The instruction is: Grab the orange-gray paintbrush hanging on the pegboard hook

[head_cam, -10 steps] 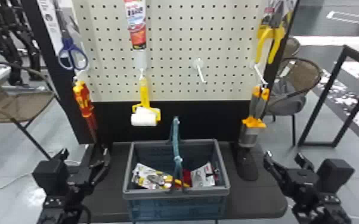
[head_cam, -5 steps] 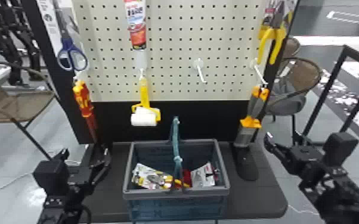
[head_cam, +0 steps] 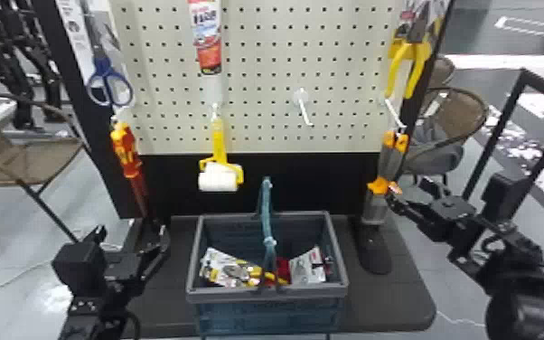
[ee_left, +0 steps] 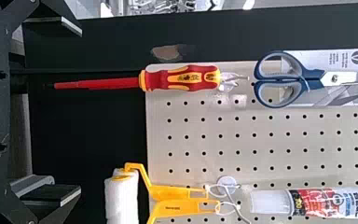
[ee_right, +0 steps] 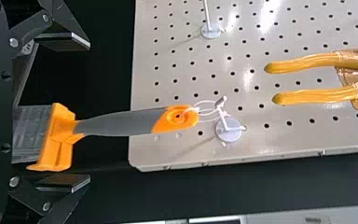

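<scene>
The orange-gray paintbrush (head_cam: 391,158) hangs from a white hook (head_cam: 392,111) at the lower right corner of the pegboard (head_cam: 260,106), bristles down. The right gripper (head_cam: 409,191) is beside the brush's orange collar, released, its fingers apart. The left gripper (head_cam: 132,233), also released, is below the red-and-yellow screwdriver (head_cam: 126,151) at the board's lower left corner.

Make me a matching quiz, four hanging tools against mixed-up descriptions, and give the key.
1. Scissors
2. Screwdriver
3. Paint roller
4. Paintbrush

A. White and yellow
B. Orange and gray, hanging nearest the right gripper
C. Blue-handled
D. Red shaft, red-and-yellow handle

Pairs: 1-C, 2-D, 3-A, 4-B
</scene>
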Robot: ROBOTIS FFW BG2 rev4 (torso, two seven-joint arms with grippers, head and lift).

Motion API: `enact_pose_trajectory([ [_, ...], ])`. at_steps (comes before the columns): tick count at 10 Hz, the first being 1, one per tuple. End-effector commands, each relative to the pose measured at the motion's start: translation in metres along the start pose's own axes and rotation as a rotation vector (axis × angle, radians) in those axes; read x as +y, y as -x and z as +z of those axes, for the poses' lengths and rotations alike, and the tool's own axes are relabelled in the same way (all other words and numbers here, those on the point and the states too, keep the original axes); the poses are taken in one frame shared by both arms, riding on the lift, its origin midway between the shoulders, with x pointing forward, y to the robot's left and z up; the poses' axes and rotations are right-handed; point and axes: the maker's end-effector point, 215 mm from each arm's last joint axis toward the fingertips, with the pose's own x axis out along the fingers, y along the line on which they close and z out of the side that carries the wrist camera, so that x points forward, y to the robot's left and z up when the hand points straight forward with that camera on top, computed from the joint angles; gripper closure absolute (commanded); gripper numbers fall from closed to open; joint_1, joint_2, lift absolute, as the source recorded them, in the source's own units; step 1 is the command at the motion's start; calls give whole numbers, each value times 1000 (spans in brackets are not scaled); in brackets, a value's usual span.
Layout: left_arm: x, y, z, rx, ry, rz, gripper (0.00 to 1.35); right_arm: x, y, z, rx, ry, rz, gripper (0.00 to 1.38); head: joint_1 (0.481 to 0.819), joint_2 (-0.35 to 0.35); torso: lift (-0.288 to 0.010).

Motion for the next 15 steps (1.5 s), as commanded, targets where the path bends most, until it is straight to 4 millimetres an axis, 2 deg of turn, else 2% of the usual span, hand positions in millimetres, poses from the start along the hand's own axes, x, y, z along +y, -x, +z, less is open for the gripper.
enact_pose_trajectory([
  [1, 0, 0, -1, 2, 1, 0, 124, 1, -8, 2, 1, -17, 50, 279, 549, 0, -100],
  [6, -7, 0, -1, 2, 7, -10, 122, 11, -29, 13, 18, 10, 215, 279, 549, 0, -100],
  [10, -13, -1, -2, 1, 10, -18, 122, 40, -55, 13, 46, 7, 359, 279, 549, 0, -100],
  [12, -16, -1, -2, -3, 13, -23, 122, 51, -61, 10, 68, 11, 404, 279, 549, 0, -100],
  [14, -16, -1, -4, 0, 14, -23, 124, 52, -62, 10, 69, 4, 413, 292, 549, 0, -100],
  [15, -15, 0, -4, 0, 14, -21, 122, 49, -61, 9, 70, -4, 407, 699, 549, 0, -100],
])
